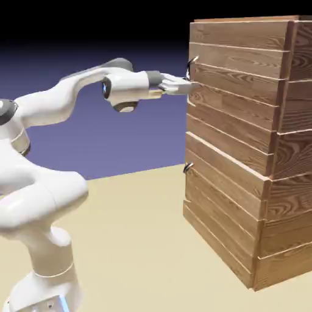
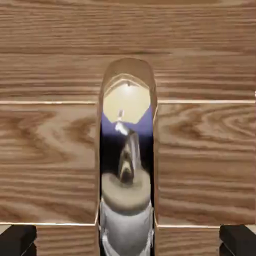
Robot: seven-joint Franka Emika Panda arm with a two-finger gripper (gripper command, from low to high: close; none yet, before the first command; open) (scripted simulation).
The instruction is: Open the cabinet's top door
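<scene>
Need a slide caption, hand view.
Open gripper at the top door, shiny handle framed between its spread fingertips.

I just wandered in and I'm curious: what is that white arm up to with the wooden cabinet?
The robot arm is at work on the cabinet, whose top door it is meant to open. Its end effector is right up at that door's shiny handle, with its two fingertips standing wide apart, one to either side, so it doesn't look gripped. The door looks closed, and so does the lower one. Pulling is probably what comes after a grip.
</scene>
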